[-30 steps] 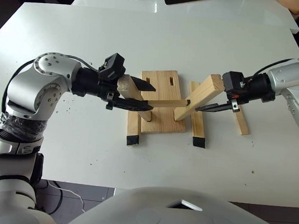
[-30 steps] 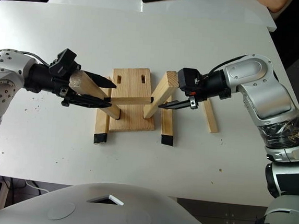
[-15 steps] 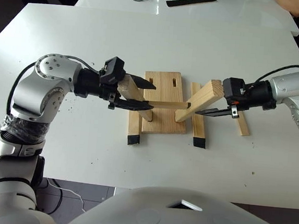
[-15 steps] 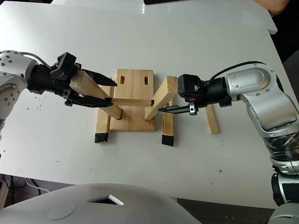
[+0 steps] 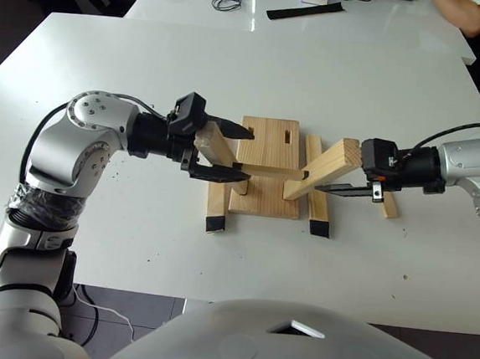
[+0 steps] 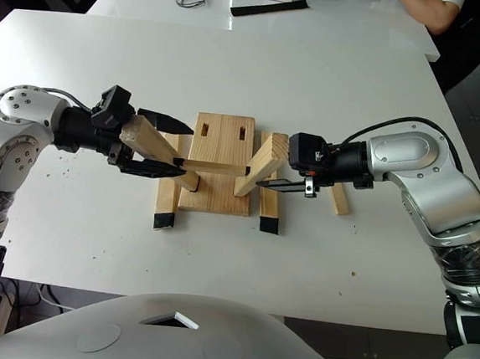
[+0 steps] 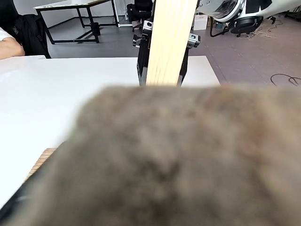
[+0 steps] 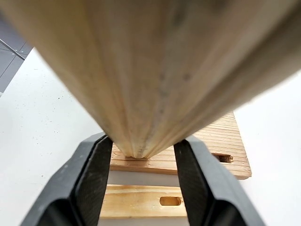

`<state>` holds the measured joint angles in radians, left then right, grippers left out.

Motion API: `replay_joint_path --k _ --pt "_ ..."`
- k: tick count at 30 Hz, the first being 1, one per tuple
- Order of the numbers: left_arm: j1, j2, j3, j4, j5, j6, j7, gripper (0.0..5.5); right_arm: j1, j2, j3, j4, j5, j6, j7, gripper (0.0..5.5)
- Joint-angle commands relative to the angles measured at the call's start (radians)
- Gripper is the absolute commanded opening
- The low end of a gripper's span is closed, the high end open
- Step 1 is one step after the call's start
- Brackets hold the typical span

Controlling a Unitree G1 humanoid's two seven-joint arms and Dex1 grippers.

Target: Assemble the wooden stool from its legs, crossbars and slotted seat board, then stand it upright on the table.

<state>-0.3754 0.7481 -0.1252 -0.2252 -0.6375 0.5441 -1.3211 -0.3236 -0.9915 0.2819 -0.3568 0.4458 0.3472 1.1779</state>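
1. Lowering slightly, the right gripper (image 5: 333,174) pinches the right pale wooden leg (image 5: 314,176), now tilted flatter.
2. The left gripper (image 5: 240,154) opens around the left pale wooden leg (image 5: 216,146) (barely moved).
3. The thin wooden crossbar (image 5: 267,172) joins both above the flat slotted seat board (image 5: 267,144); seating looks near.

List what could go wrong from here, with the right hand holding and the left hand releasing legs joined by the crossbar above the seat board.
1. The crossbar bridges the left leg and right-held leg; if the two legs drift apart, it may pull out and drop onto the seat board.
2. Both legs are tilted and only the right one is still gripped near one end, so either could pivot.
3. The loose legs lie beneath; lowering may knock them.
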Motion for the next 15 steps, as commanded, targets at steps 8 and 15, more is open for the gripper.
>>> replay_joint_path --k 8,15 --pt "0.052 0.050 0.085 0.089 -0.033 0.011 -0.072 4.39 0.103 -0.032 0.052 0.015 -0.094 0.006 0.025 2.04" --pt "0.072 0.065 0.190 0.111 -0.060 0.024 -0.047 4.39 0.114 -0.021 -0.004 0.013 -0.083 0.006 -0.012 2.04"
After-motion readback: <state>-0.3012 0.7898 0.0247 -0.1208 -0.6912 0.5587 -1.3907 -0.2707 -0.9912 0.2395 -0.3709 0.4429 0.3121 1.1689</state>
